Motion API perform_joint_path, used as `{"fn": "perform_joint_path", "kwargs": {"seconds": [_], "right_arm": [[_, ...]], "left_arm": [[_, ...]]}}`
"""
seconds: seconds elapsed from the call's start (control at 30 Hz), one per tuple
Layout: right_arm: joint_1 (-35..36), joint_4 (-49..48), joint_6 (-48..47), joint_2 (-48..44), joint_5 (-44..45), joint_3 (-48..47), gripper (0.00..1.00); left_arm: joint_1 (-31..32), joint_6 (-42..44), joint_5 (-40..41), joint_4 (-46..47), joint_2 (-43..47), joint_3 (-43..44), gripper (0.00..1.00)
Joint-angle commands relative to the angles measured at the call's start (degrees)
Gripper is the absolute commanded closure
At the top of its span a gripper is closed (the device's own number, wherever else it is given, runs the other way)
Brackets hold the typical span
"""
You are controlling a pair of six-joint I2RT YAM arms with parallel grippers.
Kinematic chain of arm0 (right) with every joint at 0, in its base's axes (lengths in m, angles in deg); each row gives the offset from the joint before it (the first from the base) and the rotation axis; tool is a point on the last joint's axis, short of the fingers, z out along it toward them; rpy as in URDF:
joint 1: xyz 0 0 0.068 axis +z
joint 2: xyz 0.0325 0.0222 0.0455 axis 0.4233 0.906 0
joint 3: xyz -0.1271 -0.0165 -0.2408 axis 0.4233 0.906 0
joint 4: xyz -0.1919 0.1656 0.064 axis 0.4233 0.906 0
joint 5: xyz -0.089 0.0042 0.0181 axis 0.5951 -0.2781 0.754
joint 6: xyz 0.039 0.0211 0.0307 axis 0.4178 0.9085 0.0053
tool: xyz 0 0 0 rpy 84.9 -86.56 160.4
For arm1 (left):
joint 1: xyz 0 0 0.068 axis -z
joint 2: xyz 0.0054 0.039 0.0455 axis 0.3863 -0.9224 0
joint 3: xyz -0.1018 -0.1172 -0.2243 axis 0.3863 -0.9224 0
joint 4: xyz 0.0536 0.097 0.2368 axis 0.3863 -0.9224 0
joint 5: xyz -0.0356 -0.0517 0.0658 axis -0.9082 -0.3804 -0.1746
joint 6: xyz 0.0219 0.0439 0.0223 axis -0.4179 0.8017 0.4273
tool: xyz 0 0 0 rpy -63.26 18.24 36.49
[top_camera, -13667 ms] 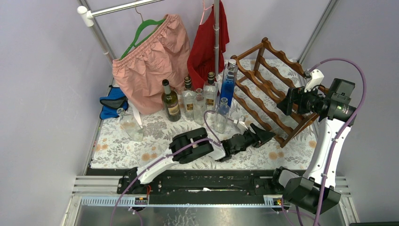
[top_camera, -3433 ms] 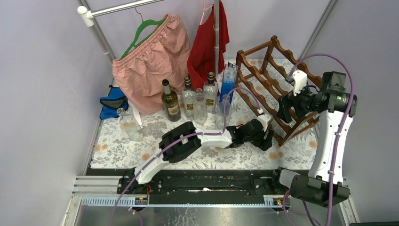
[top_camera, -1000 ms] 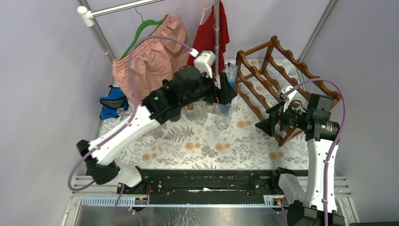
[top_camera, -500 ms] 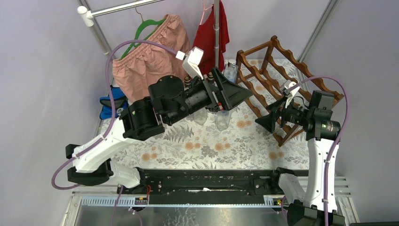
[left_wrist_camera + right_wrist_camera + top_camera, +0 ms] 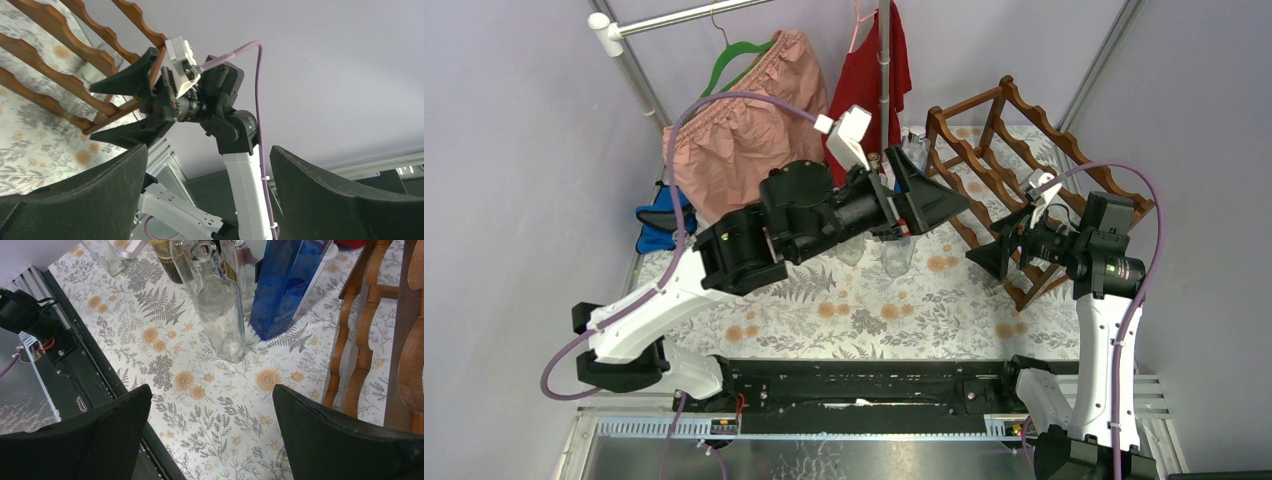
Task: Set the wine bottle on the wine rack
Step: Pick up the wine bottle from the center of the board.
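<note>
The wine rack (image 5: 1014,140) stands at the back right, a reddish-brown frame with scalloped rails; its rails also show in the left wrist view (image 5: 60,65) and its posts in the right wrist view (image 5: 357,345). Several bottles stand left of it: a clear one (image 5: 220,315), a blue one (image 5: 287,285) and the lower part of a dark labelled wine bottle (image 5: 167,262). My left gripper (image 5: 944,203) (image 5: 208,150) hangs open high above the bottles, pointing at the rack and the right arm. My right gripper (image 5: 989,250) (image 5: 212,387) is open over the floral cloth, in front of the rack.
Pink shorts (image 5: 744,130) on a green hanger and a red garment (image 5: 864,90) hang from a rail behind the bottles. A blue item (image 5: 662,222) lies at the far left. The table's black front rail (image 5: 75,355) shows at the left of the right wrist view.
My left arm has swung up, from low by the rack to high above the bottles, with its jaws opening wider. The right arm has moved a short way.
</note>
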Motion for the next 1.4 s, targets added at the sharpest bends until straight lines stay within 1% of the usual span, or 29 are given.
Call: {"fn": "perform_joint_path", "kwargs": {"seconds": [0.0,0.3,0.37,0.53,0.63,0.77,0.9,0.97,1.1,1.2,1.37], "right_arm": [[-0.08,-1.86,0.37,-0.84,-1.66,0.81,0.01],[-0.08,-1.07,-0.84,-1.13,-1.85,0.88,0.01],[-0.08,-1.02,-0.9,-1.19,-1.85,0.69,0.01],[-0.08,-0.66,-1.37,-1.37,-1.59,0.89,0.0],[-0.08,-0.79,-1.34,-1.37,-1.43,0.91,0.0],[-0.08,-0.77,-1.34,-1.37,-1.17,0.94,0.0],[-0.12,-0.89,-1.34,-1.37,-0.63,0.94,0.0],[-0.08,-0.87,-1.22,-1.28,-0.62,0.91,0.0],[-0.08,-1.02,-1.04,-1.37,-0.71,0.84,0.0],[-0.08,-0.81,-1.26,-1.61,-0.7,0.9,0.0],[-0.08,0.07,-2.28,-1.81,-0.78,1.09,0.0]], "left_arm": [[0.17,-2.17,-5.23,2.74,-3.53,3.84,0.01],[3.27,1.01,-9.97,5.46,-6.97,6.92,0.01],[4.29,2.77,-10.02,5.57,-7.71,8.29,0.01],[6.09,6.15,-13.43,7.78,-8.24,9.27,0.01],[6.79,7.58,-13.71,7.84,-8.39,10.22,0.01],[6.96,9.54,-12.35,10.76,-6.12,8.03,0.01],[6.89,9.39,-10.46,16.29,-2.05,0.58,0.01],[6.81,10.03,-7.14,17.6,-0.68,-1.03,0.01],[6.89,11.35,-2.71,20.99,1.04,-1.32,0.01],[6.89,11.57,-0.99,21.65,-0.16,0.6,0.01],[7.07,12.23,-3.61,20.62,-4.59,6.59,0.01]]}}
